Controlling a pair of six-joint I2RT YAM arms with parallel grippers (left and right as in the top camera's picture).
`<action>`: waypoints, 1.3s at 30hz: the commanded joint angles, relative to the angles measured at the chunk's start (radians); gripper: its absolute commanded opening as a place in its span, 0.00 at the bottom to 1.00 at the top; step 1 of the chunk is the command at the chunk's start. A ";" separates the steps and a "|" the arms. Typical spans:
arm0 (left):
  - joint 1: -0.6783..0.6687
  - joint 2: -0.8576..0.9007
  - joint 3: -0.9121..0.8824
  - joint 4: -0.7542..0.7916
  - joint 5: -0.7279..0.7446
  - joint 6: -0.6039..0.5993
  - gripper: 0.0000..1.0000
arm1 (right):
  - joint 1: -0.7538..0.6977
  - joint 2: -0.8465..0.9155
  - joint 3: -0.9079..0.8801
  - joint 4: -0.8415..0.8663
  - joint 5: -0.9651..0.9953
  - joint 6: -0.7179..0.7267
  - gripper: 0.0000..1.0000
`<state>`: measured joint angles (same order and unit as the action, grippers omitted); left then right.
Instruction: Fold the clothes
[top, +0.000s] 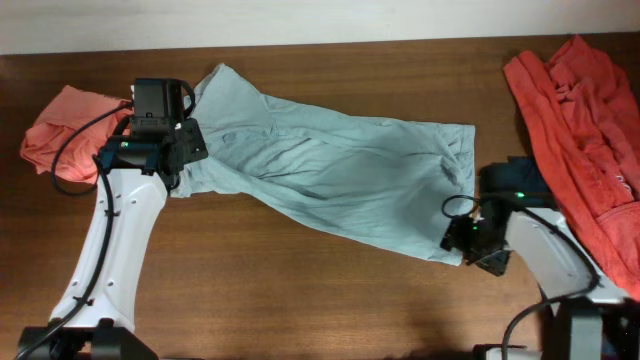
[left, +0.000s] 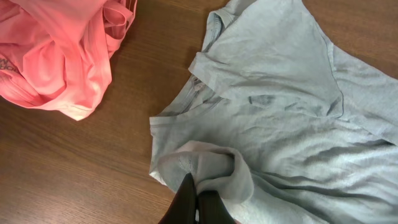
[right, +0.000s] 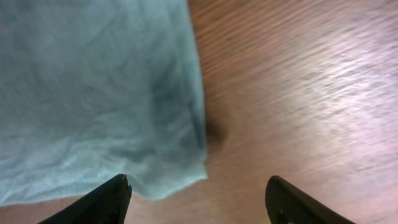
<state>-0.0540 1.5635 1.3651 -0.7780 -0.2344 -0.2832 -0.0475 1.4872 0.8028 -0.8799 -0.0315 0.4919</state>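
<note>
The pale blue-green T-shirt (top: 330, 170) lies spread across the middle of the wooden table, collar end to the left. My left gripper (top: 178, 150) is shut on a bunched fold of the shirt near its left sleeve, seen in the left wrist view (left: 198, 190). My right gripper (top: 462, 240) is open at the shirt's lower right hem corner (right: 180, 177), with the corner between its fingers (right: 199, 186). A salmon-pink garment (top: 65, 125) lies crumpled at the far left (left: 56, 56). An orange-red garment (top: 585, 130) lies at the right edge. A navy garment (top: 515, 180) peeks out behind my right arm.
Bare brown wood (top: 300, 290) runs along the front of the table between my two arms. The table's back edge meets a pale wall (top: 320, 20) at the top.
</note>
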 joint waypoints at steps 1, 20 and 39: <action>0.002 -0.002 0.007 -0.002 0.011 0.005 0.01 | 0.065 0.066 -0.007 0.018 0.086 0.089 0.74; 0.002 -0.026 0.026 -0.047 0.002 0.024 0.01 | 0.080 0.114 0.077 -0.075 0.073 0.087 0.04; 0.002 -0.136 0.099 -0.188 -0.016 0.027 0.01 | -0.032 0.023 0.446 -0.493 0.062 -0.148 0.04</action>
<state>-0.0540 1.4303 1.4517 -0.9775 -0.2363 -0.2714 -0.0765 1.5192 1.2381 -1.3945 0.0151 0.3580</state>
